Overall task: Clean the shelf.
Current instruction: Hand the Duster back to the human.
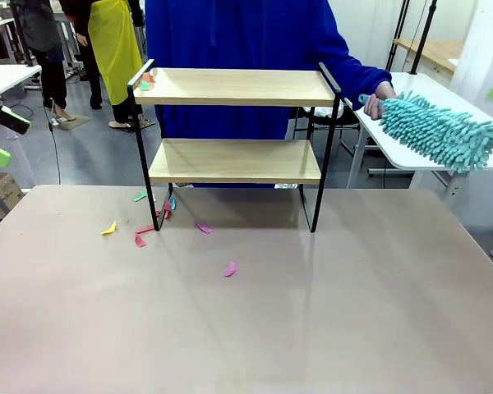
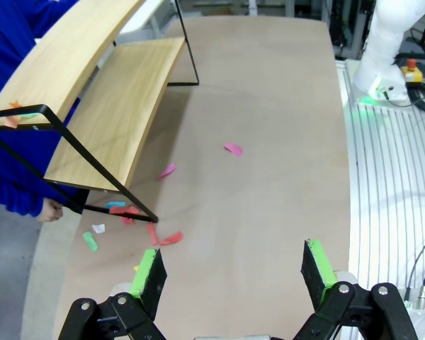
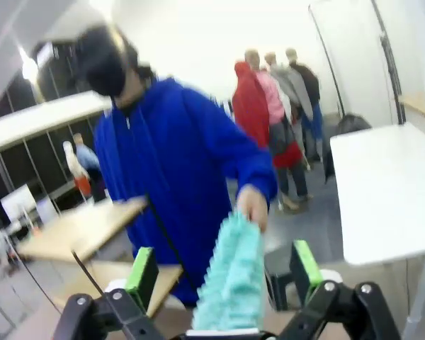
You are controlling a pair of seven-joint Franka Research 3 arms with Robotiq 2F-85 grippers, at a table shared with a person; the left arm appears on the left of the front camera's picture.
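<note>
Front view: shelf (image 1: 234,123) on table (image 1: 246,328), duster (image 1: 437,130) in person's hand (image 1: 384,90); both arms' jaws open, empty.

A grey floor (image 1: 90,156) stretches behind the beige table (image 1: 246,312). A white side table (image 1: 419,107) stands at upper right, another white table (image 1: 4,78) at upper left. People (image 3: 280,113) stand by the bright white wall (image 3: 219,35).

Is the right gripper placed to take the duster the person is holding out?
Probably yes: the right gripper stands open with the teal duster ahead of its fingers, nothing blocking. The person's hand holds its far end.
</note>
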